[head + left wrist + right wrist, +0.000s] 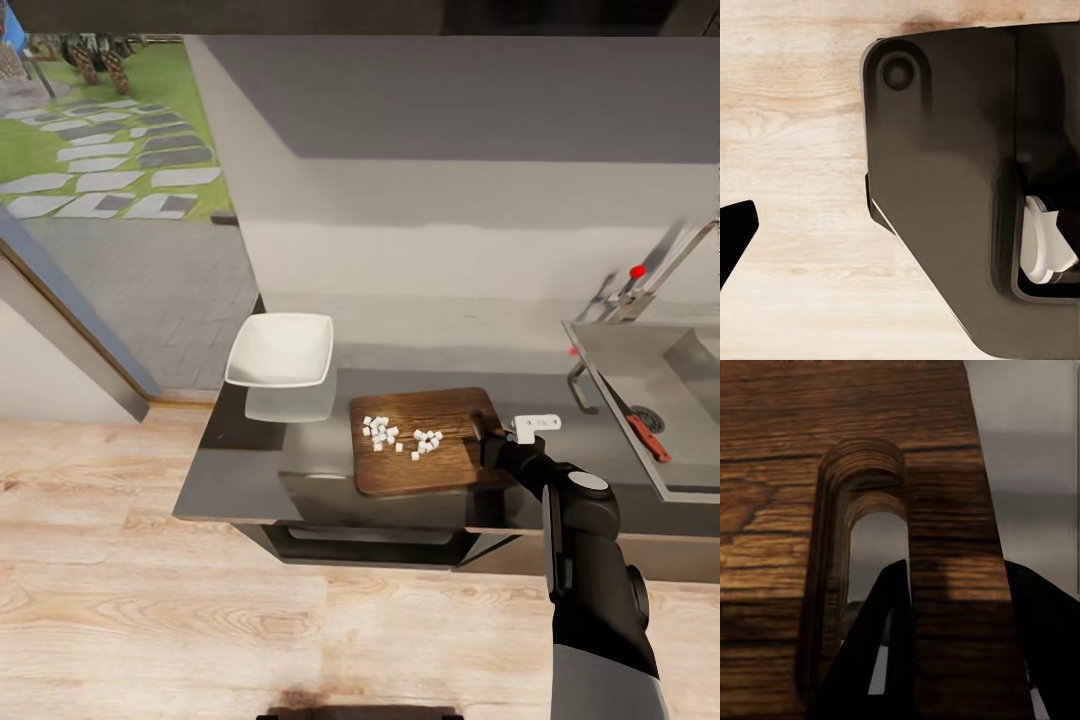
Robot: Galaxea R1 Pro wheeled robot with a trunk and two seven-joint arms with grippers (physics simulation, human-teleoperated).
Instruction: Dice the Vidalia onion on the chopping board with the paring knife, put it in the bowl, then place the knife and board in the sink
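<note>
One wooden chopping board [425, 441] is lying on the grey countertop [250, 480], carrying some twenty white onion cubes [400, 437]; right gripper [956, 607] is pinching its slotted end, one finger through the slot. One white bowl [280, 350] is sitting just beside it, and one red-handled paring knife [645, 432] is lying in the sink [630, 350].

Nothing could be read anywhere from where I stood: no lettering, label, brand, number or sign showed on any surface in front of the robot.

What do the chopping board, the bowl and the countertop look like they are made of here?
Chopping board: brown wood, matte, with visible grain and layered edges around the handle slot in the right wrist view. Bowl: smooth plain white, probably ceramic or plastic. Countertop: grey, metallic-looking; it faintly mirrors the bowl.
</note>
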